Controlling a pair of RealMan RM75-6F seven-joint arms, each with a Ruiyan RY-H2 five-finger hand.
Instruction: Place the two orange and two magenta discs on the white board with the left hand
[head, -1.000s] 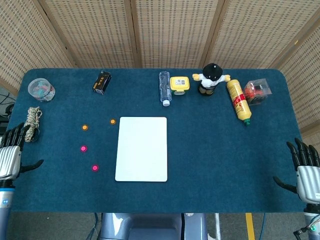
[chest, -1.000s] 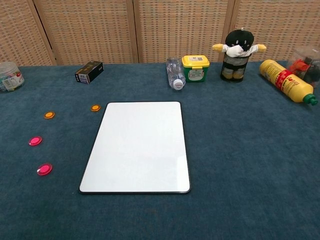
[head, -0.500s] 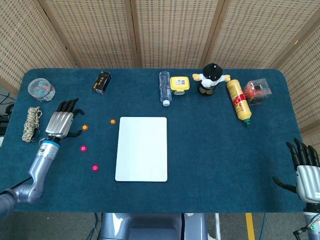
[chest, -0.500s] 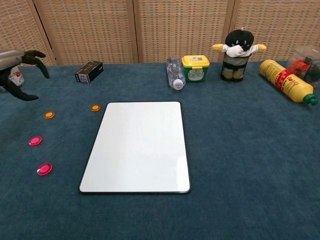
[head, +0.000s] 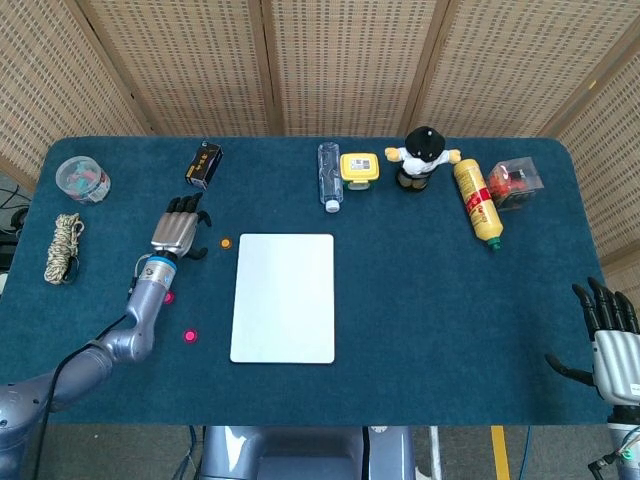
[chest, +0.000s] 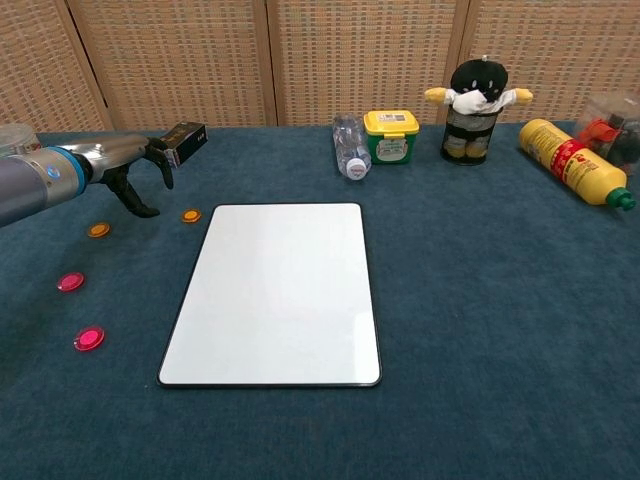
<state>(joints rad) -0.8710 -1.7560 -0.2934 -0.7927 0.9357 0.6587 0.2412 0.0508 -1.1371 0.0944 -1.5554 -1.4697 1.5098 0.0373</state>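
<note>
The white board (head: 285, 297) (chest: 275, 290) lies flat in the middle of the blue table. One orange disc (head: 225, 242) (chest: 191, 215) sits just off its far left corner. The second orange disc (chest: 98, 229) lies further left; my left hand covers it in the head view. Two magenta discs (head: 190, 336) (chest: 70, 281) (chest: 89, 338) lie nearer the front, left of the board. My left hand (head: 178, 228) (chest: 140, 165) hovers between the two orange discs, fingers apart, holding nothing. My right hand (head: 612, 340) stays open at the table's front right edge.
Along the back stand a black box (head: 203, 164), a lying water bottle (head: 329, 175), a yellow tub (head: 359, 168), a plush toy (head: 424, 157), a yellow squeeze bottle (head: 476, 202) and a clear box (head: 515, 183). A clear jar (head: 82, 180) and a rope coil (head: 64, 248) are at the far left.
My left arm has swung further right and away from me, from left of the outer orange disc to over it, closer to the board. The discs and the right hand have not moved.
</note>
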